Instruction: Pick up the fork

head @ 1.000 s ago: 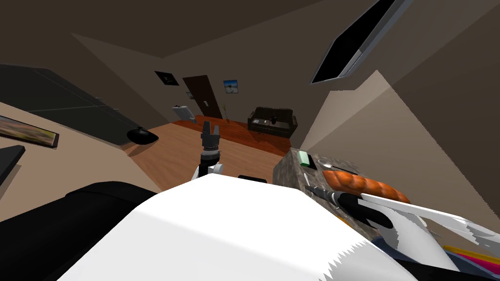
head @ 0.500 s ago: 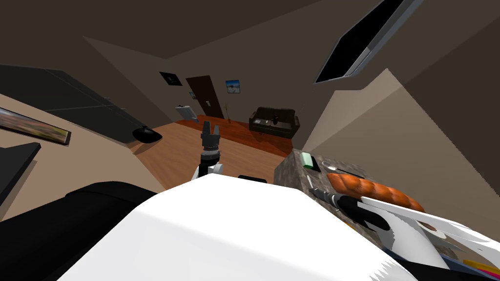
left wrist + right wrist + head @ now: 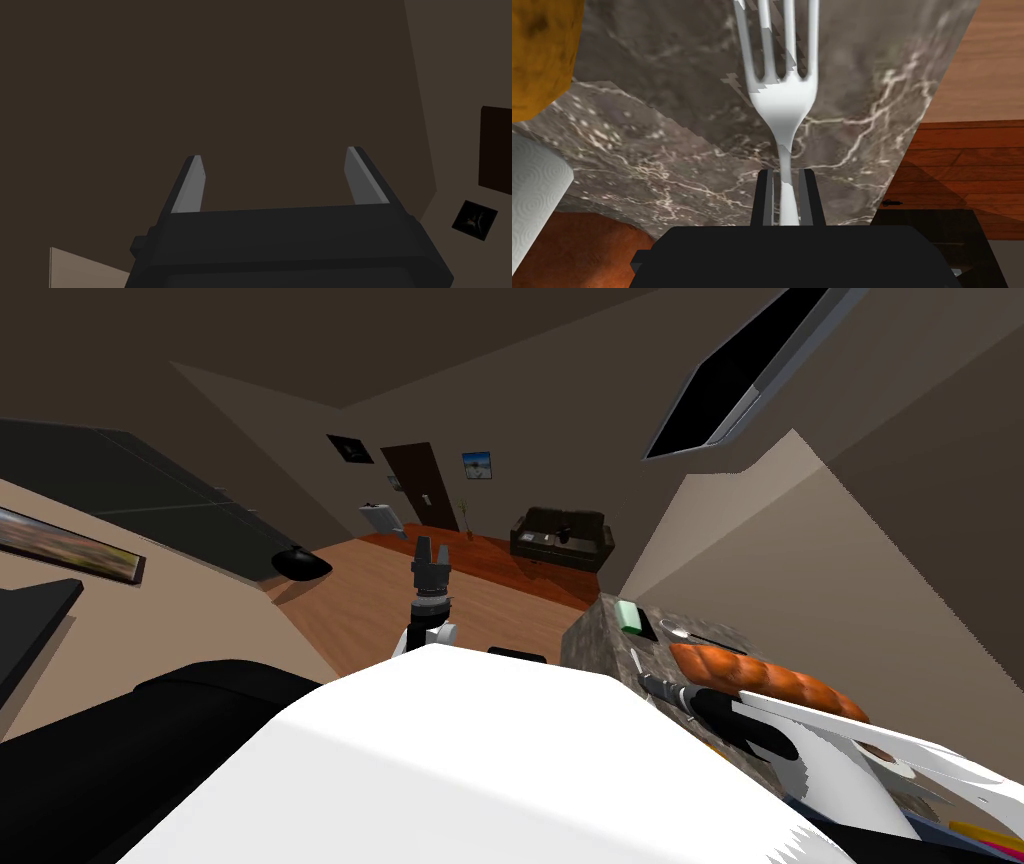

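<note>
The fork (image 3: pixel 782 95) is smooth and shiny, with four slim tines. Its thin handle is pinched between the flat blades of the right hand (image 3: pixel 785 174), tines out over the dark, white-veined marble bench (image 3: pixel 662 150). The left hand (image 3: pixel 274 153) reaches forward, blades wide and empty.

The dark, white-veined marble surface (image 3: pixel 598 640) on my right carries a pale green block (image 3: pixel 627 616) near its far corner, with a long orange-brown ridged item (image 3: pixel 760 673) lying along it. My right wrist view adds a white embossed paper roll (image 3: pixel 534 195) and a yellow-orange rounded object (image 3: pixel 542 50) near the marble. Across the wooden floor (image 3: pixel 360 598), a dark sofa (image 3: pixel 558 535), a dark door (image 3: pixel 418 486) and a framed picture (image 3: pixel 477 464) line the far wall.
</note>
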{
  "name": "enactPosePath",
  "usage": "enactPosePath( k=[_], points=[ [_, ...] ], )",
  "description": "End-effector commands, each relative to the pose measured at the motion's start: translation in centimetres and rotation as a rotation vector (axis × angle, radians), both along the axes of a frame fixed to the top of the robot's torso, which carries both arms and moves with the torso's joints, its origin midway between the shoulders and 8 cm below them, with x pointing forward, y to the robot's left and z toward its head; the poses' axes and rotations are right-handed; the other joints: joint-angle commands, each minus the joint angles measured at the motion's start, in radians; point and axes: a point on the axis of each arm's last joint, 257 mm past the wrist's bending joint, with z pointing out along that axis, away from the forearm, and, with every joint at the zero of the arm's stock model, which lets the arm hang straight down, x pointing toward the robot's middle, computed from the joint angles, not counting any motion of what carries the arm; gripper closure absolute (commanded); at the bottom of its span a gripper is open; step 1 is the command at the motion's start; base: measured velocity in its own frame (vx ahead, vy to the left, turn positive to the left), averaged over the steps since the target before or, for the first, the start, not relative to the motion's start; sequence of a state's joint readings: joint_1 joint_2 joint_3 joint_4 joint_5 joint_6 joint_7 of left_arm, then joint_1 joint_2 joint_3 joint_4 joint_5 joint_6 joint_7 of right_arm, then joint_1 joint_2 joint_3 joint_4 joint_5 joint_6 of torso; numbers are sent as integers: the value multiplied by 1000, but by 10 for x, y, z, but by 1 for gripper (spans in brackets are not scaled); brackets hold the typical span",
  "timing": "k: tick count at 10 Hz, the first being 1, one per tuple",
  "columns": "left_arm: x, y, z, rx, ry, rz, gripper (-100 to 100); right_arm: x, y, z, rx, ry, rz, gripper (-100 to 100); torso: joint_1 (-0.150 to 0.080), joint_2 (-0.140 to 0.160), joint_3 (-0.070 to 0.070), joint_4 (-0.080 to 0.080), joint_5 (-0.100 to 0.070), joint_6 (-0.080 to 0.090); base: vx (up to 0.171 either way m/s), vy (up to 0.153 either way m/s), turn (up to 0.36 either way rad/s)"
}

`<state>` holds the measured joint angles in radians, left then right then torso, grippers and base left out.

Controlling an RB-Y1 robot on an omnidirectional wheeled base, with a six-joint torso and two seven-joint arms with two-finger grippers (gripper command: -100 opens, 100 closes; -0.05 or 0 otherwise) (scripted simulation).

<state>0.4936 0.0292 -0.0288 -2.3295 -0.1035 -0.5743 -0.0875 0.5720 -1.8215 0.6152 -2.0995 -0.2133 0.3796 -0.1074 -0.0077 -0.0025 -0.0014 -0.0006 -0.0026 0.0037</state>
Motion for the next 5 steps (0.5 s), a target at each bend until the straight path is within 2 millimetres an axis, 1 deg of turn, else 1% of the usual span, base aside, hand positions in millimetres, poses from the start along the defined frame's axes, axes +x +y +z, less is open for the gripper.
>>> enactPosePath(
  k=[1,3,4,5],
  points=[
    [0,0,0,0,0,0,0,3,2,6,2,2,4,100,0,0,0,0,0,0,-5,-19,-83],
    [0,0,0,0,0,0,0,6,8,13,5,4,12,100,-2,1,0,0,0,1,-11,-33,-63],
    [0,0,0,0,0,0,0,4,5,11,3,4,13,100,-2,1,1,0,0,0,-6,-13,-3],
    [0,0,0,0,0,0,0,5,5,11,4,4,11,0,-1,1,0,0,0,0,0,0,0]
  ],
)
